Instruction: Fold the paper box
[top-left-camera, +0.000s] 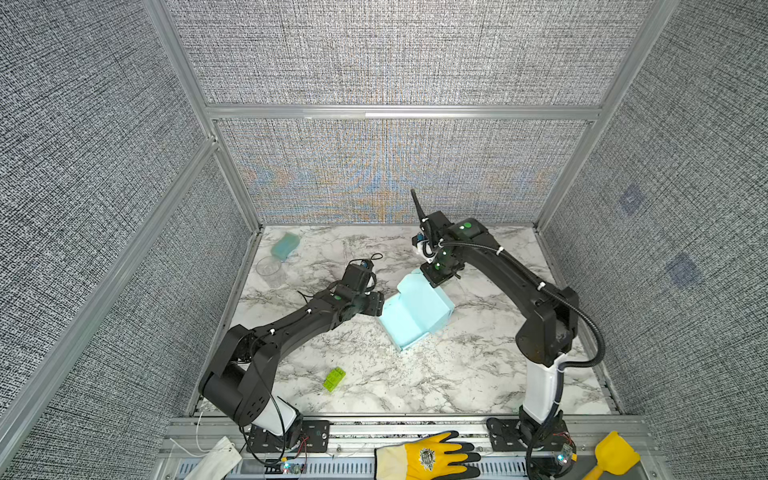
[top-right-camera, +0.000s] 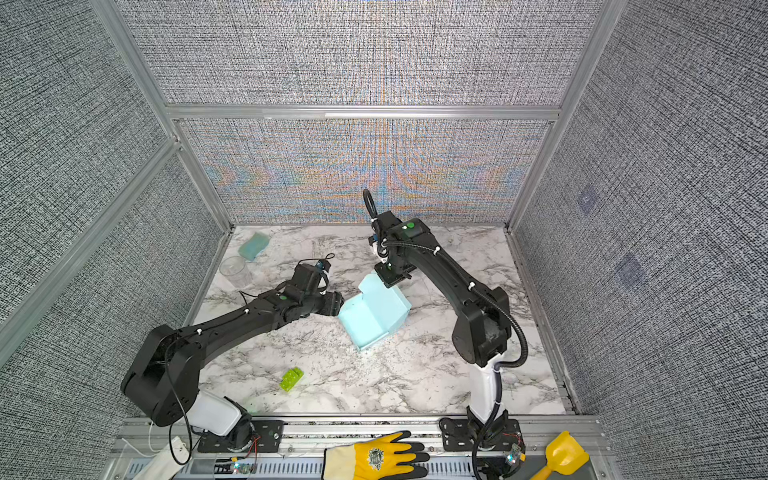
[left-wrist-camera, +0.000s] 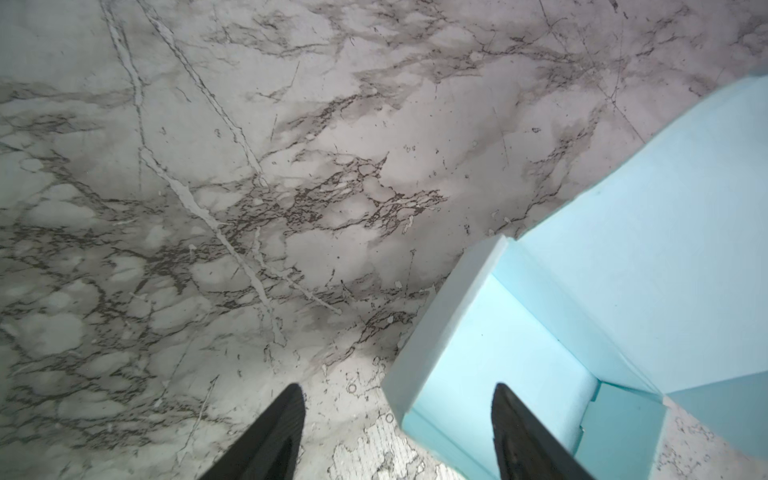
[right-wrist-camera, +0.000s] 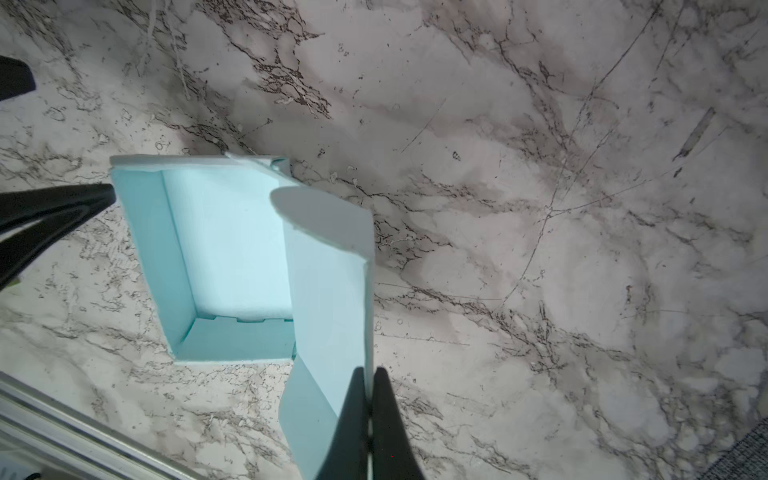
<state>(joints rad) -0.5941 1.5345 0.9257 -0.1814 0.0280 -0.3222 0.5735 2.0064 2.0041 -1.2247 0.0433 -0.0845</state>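
paper box (top-left-camera: 415, 316): on worktop (top-left-camera: 478, 374), tray open, lid flap (right-wrist-camera: 328, 270) raised | right gripper (right-wrist-camera: 370, 374): we see it pinched shut on that flap's edge | left gripper (left-wrist-camera: 399, 388): wide open, holding nothing, astride the box's opposite wall | green brick (top-left-camera: 334, 379): well apart from box

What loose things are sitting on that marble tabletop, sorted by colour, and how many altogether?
Blue: 2 (pale light-blue cardboard paper box; darker teal sponge-like block)
Green: 1 (small lime-green toy brick)
Clear: 1 (transparent plastic cup)
Total: 4
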